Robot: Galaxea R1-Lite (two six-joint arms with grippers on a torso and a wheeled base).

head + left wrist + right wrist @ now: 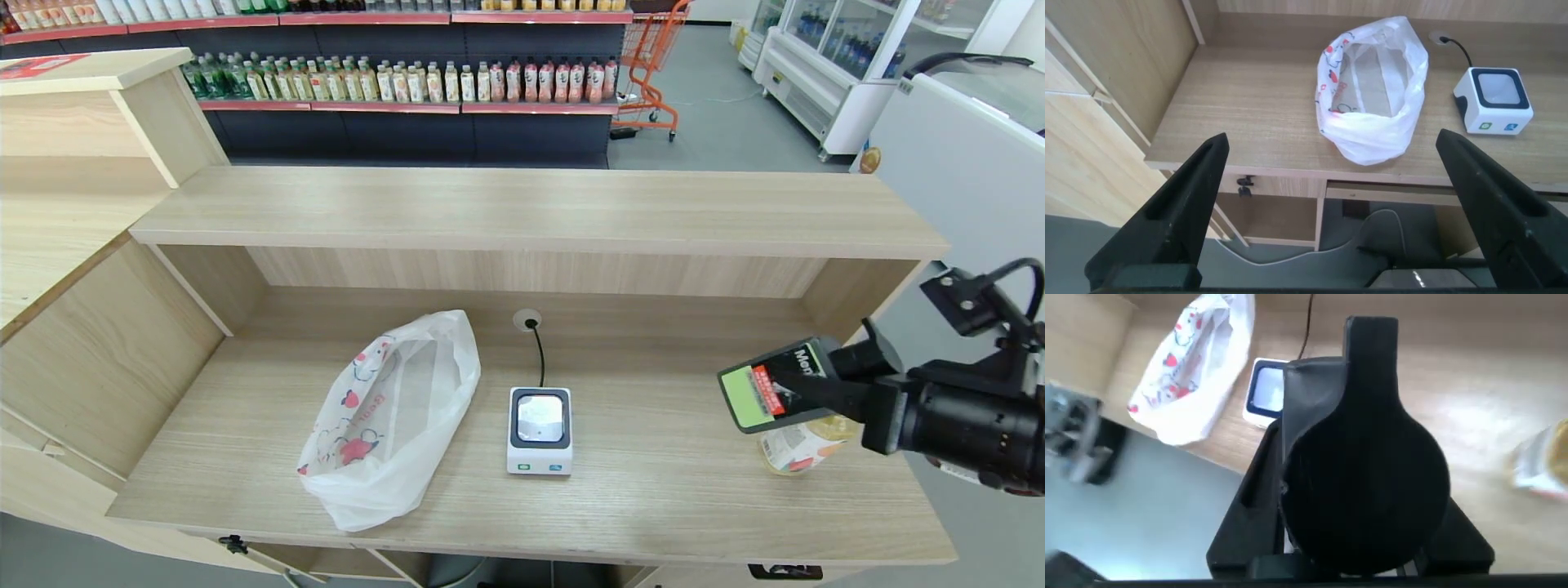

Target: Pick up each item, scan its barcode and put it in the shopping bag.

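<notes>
The black pack [755,398] bears a green-and-red label, clamped in right gripper [808,384]; left gripper [1333,143] gapes wide; shopping bag [392,416] lies open-mouthed.

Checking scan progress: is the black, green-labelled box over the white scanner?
No, the right gripper holds the black green-labelled box above the wooden counter, well right of the white scanner.

Matt wood-grain counter [653,482], thin translucent plastic shopping bag [392,425], smooth white plastic scanner [539,457] with glossy window

White shopping bag [392,416], red prints — black packet [755,400] (green-and-red label), white scanner [539,431], pale-wood counter [653,482].
</notes>
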